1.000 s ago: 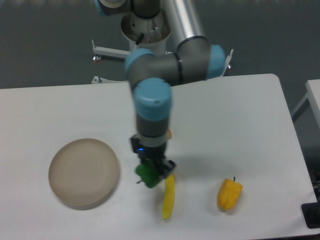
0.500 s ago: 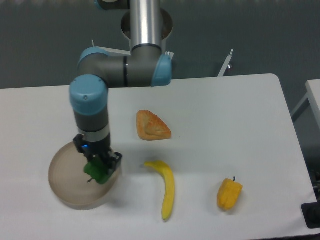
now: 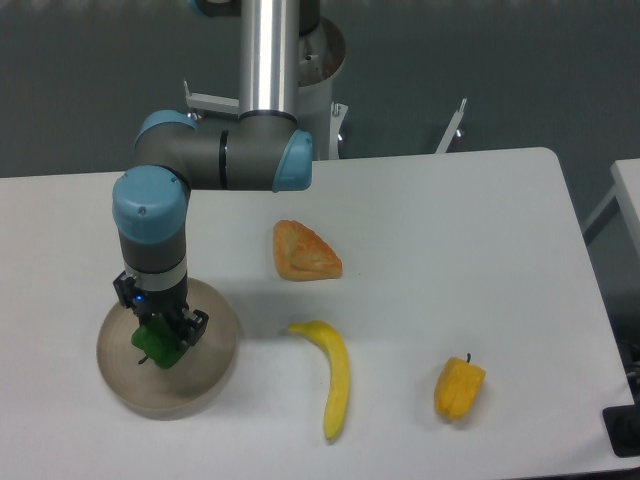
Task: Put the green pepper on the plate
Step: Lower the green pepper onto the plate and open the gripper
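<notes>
The green pepper [image 3: 155,345] is small and bright green and is held in my gripper [image 3: 160,338], whose fingers are shut on it. It hangs over the middle of the round beige plate [image 3: 210,375] at the table's left front. I cannot tell whether the pepper touches the plate. The arm's wrist stands upright above the plate and hides its far rim.
A yellow banana [image 3: 335,375] lies right of the plate. A yellow-orange pepper [image 3: 458,388] sits at the front right. A tan pastry [image 3: 304,252] lies near the table's middle. The table's front edge is close below the plate.
My gripper has carried the green pepper leftward from beside the banana to over the plate's right rim, then on to above the plate's middle.
</notes>
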### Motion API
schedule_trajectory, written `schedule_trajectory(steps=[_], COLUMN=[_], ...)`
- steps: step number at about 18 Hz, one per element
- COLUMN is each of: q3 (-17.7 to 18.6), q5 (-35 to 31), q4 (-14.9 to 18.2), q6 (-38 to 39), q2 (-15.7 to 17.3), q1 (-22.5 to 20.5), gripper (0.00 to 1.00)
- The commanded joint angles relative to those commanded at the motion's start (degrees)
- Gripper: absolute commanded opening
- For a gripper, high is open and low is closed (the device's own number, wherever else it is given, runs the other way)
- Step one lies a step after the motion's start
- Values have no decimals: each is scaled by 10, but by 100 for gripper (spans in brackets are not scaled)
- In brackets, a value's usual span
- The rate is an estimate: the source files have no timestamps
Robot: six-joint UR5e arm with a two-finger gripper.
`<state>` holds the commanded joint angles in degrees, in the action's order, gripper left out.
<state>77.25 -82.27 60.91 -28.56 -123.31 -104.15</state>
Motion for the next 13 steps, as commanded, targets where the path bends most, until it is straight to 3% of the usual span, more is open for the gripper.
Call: schedule_trajectory(steps=[6, 13], q3=[25, 29], q5=[26, 33], q4=[-45, -47], q6=[-23, -43], q2=[0, -4], q1=[0, -1], gripper=[37, 37])
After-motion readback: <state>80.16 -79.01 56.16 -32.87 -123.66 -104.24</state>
